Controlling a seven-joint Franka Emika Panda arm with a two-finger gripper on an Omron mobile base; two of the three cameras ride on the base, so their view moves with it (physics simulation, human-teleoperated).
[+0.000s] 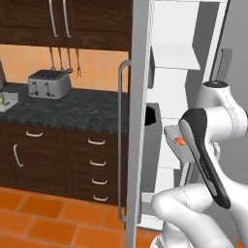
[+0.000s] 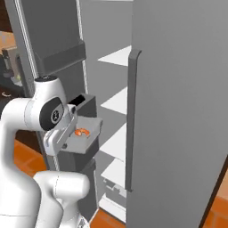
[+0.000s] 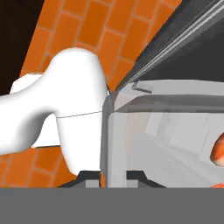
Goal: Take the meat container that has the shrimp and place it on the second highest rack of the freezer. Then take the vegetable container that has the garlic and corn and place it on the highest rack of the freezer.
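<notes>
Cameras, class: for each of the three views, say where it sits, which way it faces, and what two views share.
Left base view: behind the arm's left, facing the freezer; arm lower right.
Right base view: behind its right, facing the white shelves; arm lower left.
Hand view: on the hand, along the gripper.
Shared: the meat container with the shrimp.

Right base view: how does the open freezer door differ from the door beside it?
The freezer door stands open; the neighbouring door is shut. The freezer door shows its inner face with dark bins; the neighbouring door shows a plain front with a bar handle. Both are tall and grey.
</notes>
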